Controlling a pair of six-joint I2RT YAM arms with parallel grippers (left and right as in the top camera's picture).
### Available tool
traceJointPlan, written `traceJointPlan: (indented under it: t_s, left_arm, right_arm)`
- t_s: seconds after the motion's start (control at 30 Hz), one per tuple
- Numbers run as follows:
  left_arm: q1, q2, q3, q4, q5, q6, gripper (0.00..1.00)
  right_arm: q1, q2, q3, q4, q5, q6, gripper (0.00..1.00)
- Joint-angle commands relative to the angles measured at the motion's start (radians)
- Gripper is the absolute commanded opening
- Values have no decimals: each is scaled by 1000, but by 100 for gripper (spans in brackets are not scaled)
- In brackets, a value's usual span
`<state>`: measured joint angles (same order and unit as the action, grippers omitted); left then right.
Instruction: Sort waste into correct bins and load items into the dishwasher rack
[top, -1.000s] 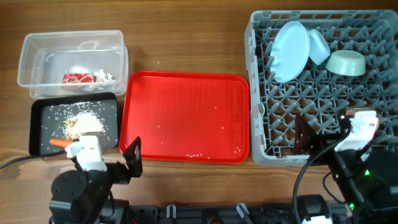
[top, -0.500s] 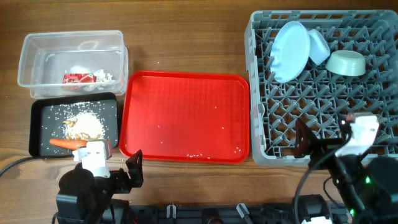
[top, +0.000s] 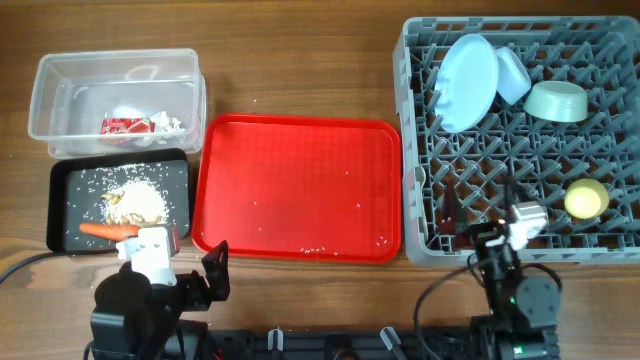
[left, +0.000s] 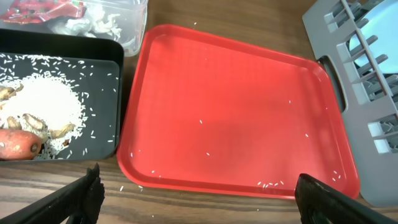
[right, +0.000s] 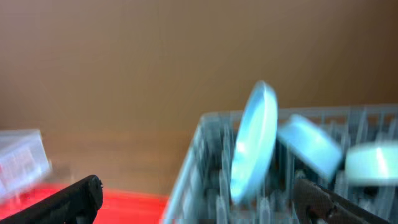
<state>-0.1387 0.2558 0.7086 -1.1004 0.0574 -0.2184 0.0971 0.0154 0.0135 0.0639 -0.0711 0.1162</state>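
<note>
Both the left tool (left: 199, 183) and right tool (right: 198, 185) gaped wide, empty; the yellow cup (top: 586, 199), likely light and stiff, suited a rim grasp.

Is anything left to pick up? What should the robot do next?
Probably just park both arms. The red tray holds only crumbs, the carrot lies in the black tray, the wrapper in the clear tub, and the plate, bowl and yellow cup sit in the rack. The left gripper and right gripper are open and empty.
</note>
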Motion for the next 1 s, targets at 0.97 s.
traceJointPlan:
  t_s: [0.97]
  left_arm:
    - [26,-45,-31,22,-2,-2,100]
  right_arm:
    - [8,-12,-8,-54,-76,-116,100]
